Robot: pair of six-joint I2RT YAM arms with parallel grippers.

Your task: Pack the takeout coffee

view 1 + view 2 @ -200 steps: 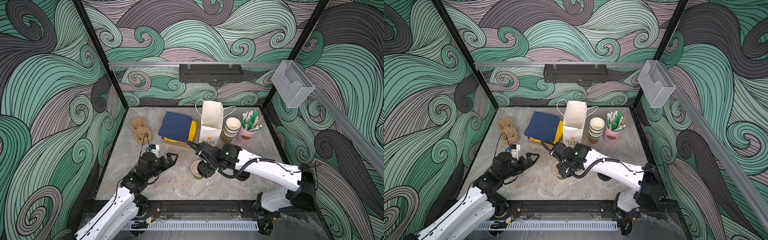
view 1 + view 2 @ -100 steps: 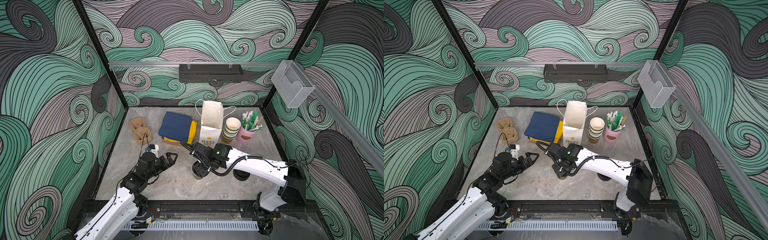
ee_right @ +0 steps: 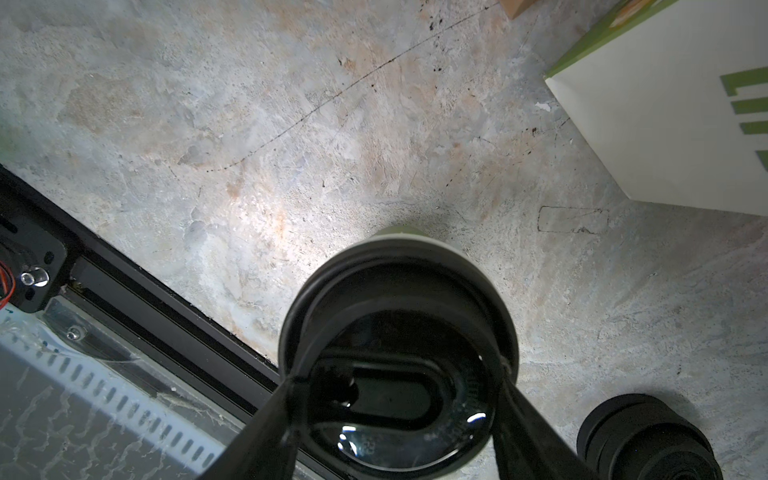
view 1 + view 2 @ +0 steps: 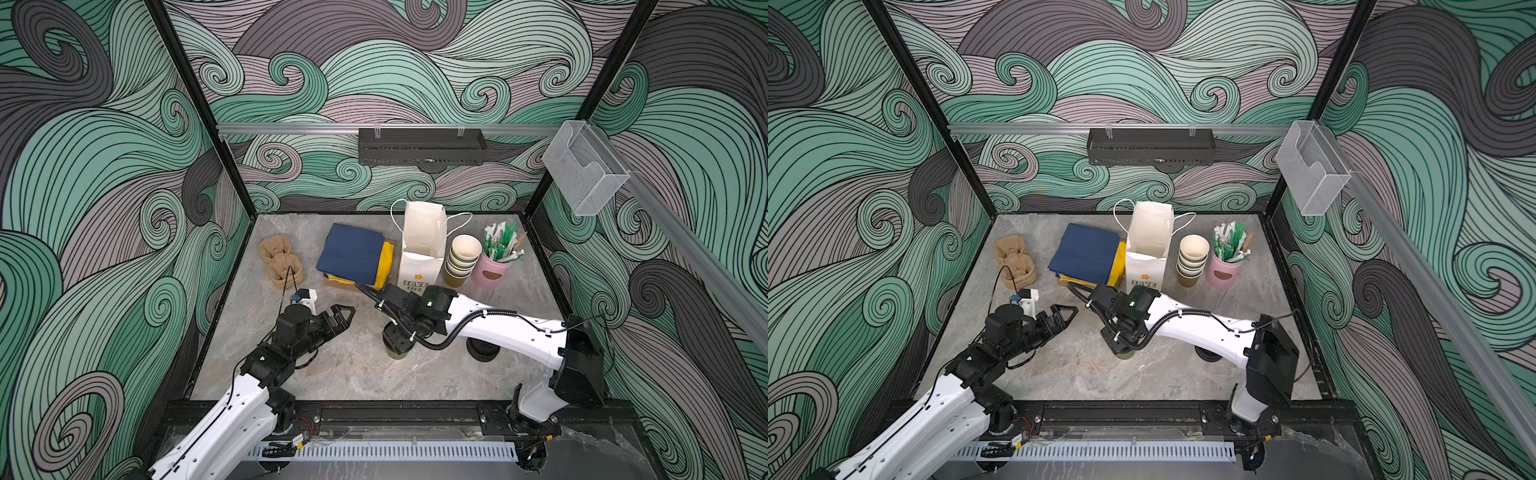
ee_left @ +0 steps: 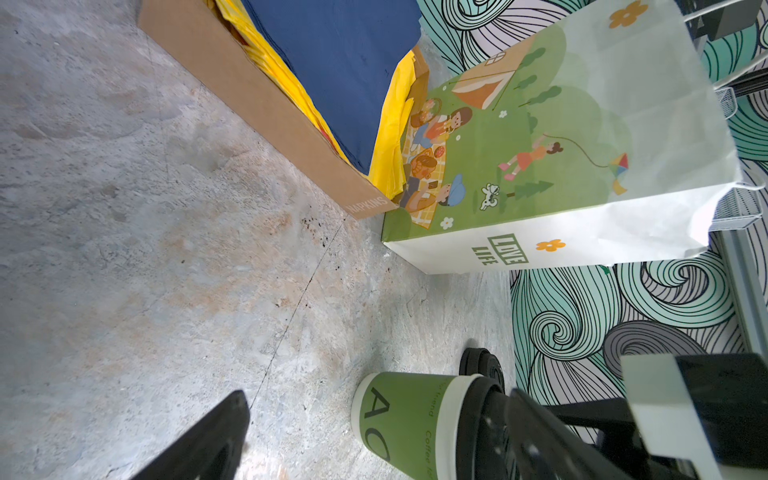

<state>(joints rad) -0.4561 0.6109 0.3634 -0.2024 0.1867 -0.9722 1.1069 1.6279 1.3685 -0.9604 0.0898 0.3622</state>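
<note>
Marbled tabletop (image 4: pixel 357 374); right gripper (image 3: pixel 397 374) clamped across rim of lidded cup (image 5: pixel 399 415); light, crushable, likely best held there; left gripper (image 4: pixel 340 318) agape, empty.

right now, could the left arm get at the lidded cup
Probably not cleanly. The left gripper is open with bare table between it and the lidded cup, but the right gripper grips its lid from above, leaving only the lower side free.
</note>
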